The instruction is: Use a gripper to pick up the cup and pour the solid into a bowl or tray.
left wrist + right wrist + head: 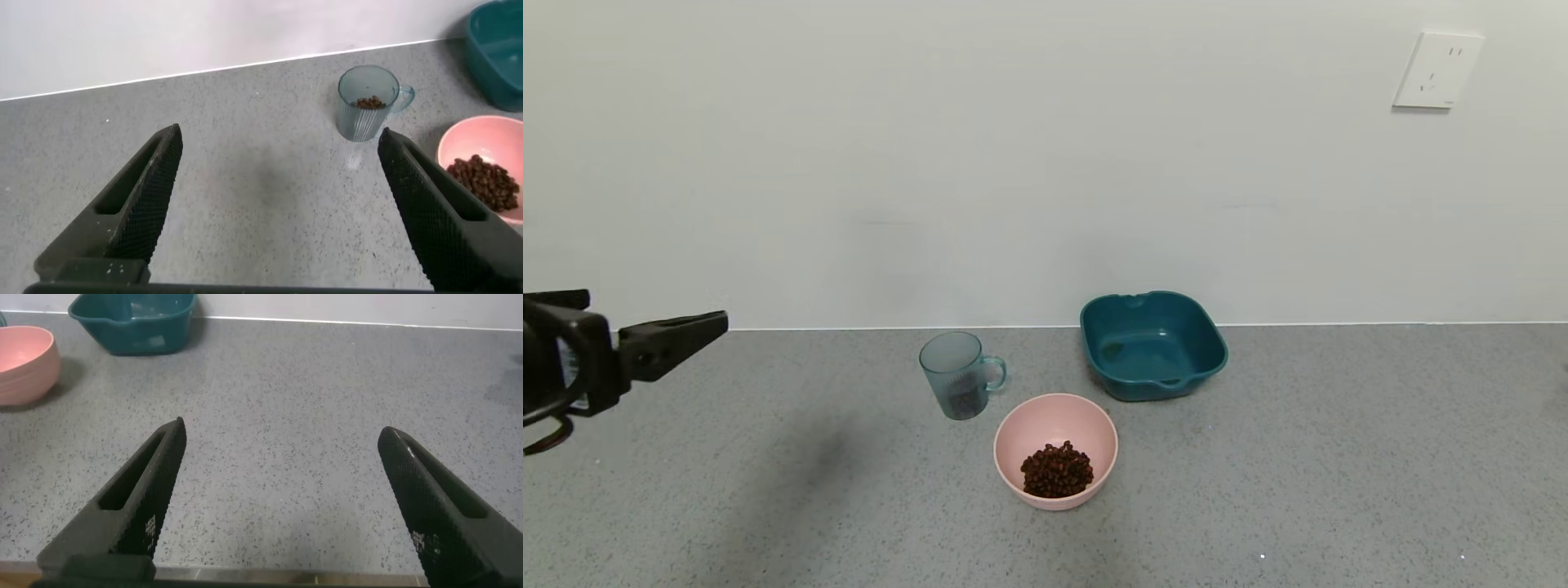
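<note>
The translucent blue-green cup stands upright on the grey counter, handle toward the right; in the left wrist view a few brown pieces lie in its bottom. The pale pink bowl sits just in front and right of it and holds a heap of reddish-brown beans. My left gripper is open and empty, raised at the far left, well away from the cup. My right gripper is open and empty over bare counter at the right, outside the head view.
A dark teal square basin stands empty behind the bowl near the wall. A white wall socket is at the upper right. The counter meets the wall just behind the cup.
</note>
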Motion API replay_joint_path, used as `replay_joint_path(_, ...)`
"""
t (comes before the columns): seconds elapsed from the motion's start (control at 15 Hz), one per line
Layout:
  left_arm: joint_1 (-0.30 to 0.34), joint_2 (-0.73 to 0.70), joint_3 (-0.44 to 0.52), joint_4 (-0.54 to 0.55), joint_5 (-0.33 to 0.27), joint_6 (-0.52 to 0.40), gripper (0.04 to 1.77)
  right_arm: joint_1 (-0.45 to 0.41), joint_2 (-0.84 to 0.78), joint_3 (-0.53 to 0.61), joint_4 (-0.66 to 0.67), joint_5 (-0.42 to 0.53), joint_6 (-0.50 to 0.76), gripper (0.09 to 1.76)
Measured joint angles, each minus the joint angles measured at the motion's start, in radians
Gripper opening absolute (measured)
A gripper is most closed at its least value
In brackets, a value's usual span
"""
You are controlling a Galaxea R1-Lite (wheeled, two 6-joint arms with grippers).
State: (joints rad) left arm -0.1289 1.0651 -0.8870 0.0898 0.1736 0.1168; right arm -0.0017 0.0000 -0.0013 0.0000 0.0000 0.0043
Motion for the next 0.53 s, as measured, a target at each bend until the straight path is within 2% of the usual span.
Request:
replay_joint_path(0.2,0.000,-0.156,0.064,0.064,0.000,0.007,1.71,0.000,0.000,0.000,0.000,0.000,0.000,1.71)
replay_joint_path(0.53,-0.001,-0.421,0.103,0.246,-0.003,0.011,1.71,0.000,0.000,0.000,0.000,0.000,0.000,1.71)
